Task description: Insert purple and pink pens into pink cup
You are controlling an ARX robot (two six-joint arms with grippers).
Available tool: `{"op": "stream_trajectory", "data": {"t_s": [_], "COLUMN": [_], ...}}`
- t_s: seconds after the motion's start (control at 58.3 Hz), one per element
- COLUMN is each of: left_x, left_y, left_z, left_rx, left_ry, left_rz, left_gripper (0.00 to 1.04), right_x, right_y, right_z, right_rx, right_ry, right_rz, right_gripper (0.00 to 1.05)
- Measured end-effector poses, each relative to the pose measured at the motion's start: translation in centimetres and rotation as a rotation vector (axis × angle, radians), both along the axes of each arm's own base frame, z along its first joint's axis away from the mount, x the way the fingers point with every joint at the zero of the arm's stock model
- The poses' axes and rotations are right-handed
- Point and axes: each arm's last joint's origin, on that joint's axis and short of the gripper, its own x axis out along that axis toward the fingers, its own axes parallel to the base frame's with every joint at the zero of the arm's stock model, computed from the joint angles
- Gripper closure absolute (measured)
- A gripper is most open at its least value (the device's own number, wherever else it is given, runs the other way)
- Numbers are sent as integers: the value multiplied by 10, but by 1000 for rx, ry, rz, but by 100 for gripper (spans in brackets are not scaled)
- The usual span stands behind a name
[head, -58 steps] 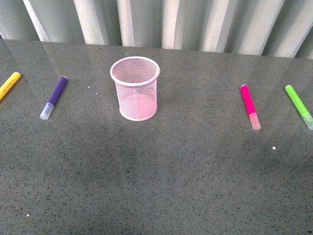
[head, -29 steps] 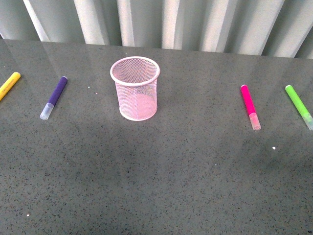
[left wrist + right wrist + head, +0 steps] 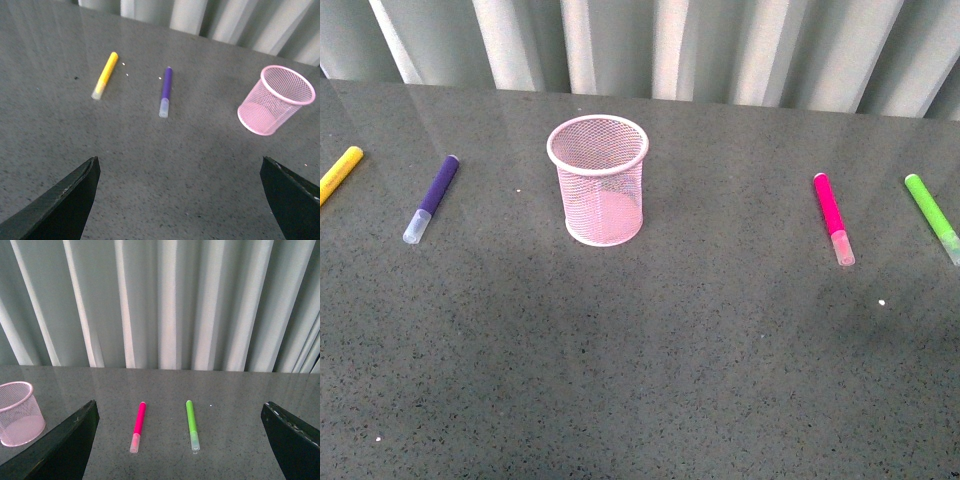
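Dark purple clear-capped pen (image 3: 167,85) lies ahead of your left hand (image 3: 178,162), magenta pale-capped pen (image 3: 139,421) ahead of your right hand (image 3: 180,405), pink wire-mesh cup (image 3: 605,200) between them. Both hands gape wide, empty; pens look light, stiff, slick, so pinch mid-barrel.

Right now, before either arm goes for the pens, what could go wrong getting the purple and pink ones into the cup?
The yellow marker lies near the purple pen, and the green marker near the pink pen, so a grab could catch the wrong one. The pens lie flat and might roll if nudged. The pink cup stands free; a pen striking its rim may tip it.
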Motion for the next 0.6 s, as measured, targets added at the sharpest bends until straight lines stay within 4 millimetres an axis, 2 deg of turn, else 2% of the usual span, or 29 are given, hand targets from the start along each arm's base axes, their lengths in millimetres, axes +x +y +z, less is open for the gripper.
{"op": "stream_trajectory", "data": {"t_s": [0.069, 0.223, 0.309, 0.412, 0.532, 0.6], "left_x": [13, 58, 82, 125, 167, 182], "left_y": [0, 0, 0, 3, 9, 12], "left_z": [9, 30, 29, 25, 27, 29], "left_rx": [-13, -42, -42, -39, -4, -7], "left_ry": [14, 74, 162, 306, 363, 393], "left_rz": [-15, -42, -46, -55, -54, -57], "left_gripper": [7, 7, 7, 7, 7, 7], "right_x": [0, 0, 0, 0, 0, 0], "right_y": [0, 0, 0, 0, 0, 0], "right_z": [0, 0, 0, 0, 0, 0], "right_rx": [0, 0, 0, 0, 0, 0], "right_ry": [0, 0, 0, 0, 0, 0], "right_rz": [0, -1, 0, -1, -1, -1], "right_gripper": [7, 7, 7, 7, 7, 7]}}
